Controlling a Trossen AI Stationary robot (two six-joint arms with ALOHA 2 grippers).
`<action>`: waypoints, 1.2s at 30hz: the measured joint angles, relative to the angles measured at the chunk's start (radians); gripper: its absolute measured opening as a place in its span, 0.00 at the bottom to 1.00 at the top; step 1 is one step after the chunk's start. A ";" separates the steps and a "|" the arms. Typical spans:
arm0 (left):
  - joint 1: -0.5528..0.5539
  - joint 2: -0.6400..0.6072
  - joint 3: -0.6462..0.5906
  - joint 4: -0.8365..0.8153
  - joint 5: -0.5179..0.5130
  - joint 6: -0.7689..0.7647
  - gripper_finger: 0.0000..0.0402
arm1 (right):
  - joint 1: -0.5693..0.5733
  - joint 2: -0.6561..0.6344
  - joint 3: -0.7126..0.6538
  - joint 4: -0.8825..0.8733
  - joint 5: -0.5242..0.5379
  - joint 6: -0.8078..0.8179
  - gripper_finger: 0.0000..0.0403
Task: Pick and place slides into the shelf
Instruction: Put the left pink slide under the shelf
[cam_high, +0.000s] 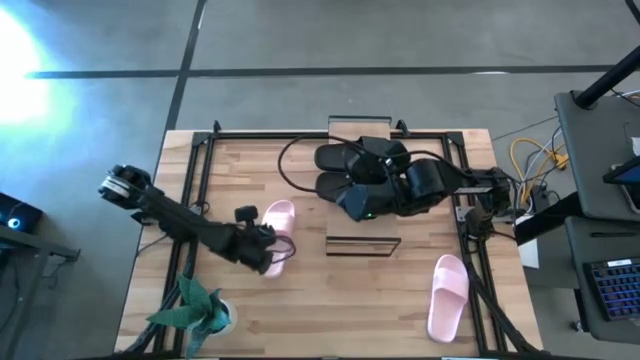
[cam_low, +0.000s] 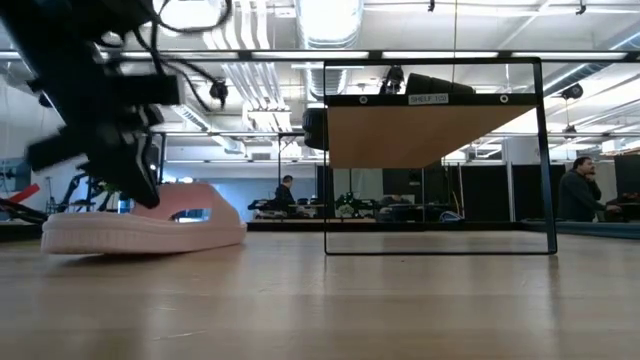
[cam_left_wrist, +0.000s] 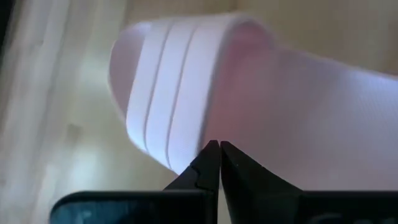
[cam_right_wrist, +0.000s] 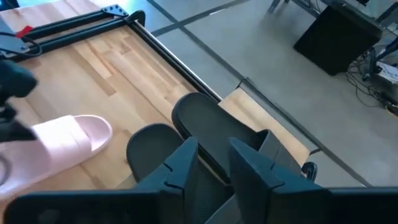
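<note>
Tightly closed, the left gripper (cam_left_wrist: 219, 163) is pressed against a pink slide (cam_high: 277, 227) lying on the table (cam_high: 300, 310). Parted fingers (cam_right_wrist: 180, 168) of the right gripper (cam_high: 372, 190) are held over two black slides (cam_high: 345, 170) on the shelf (cam_high: 362, 125); another pink slide (cam_high: 447, 295) lies apart.

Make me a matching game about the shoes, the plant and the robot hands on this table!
Things:
1. black slides
2. pink slide lying alone
3. green toy plant
4. left gripper

Places:
A. at the pink slide near the table's middle
B. on the shelf top, under the right gripper
C. near the table's front left corner in the high view
D. near the table's front right corner in the high view

Pairs: 1-B, 2-D, 3-C, 4-A
</note>
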 joint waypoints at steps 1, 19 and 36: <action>0.023 0.003 -0.013 0.005 -0.003 0.022 0.00 | 0.003 0.000 0.000 0.000 0.000 0.000 0.18; 0.452 -0.100 -0.113 0.370 0.082 0.539 0.00 | 0.016 0.001 -0.003 0.000 -0.001 0.061 0.18; 0.401 -0.433 -0.122 0.189 0.589 0.105 0.02 | 0.020 0.002 -0.065 0.000 -0.080 0.169 0.23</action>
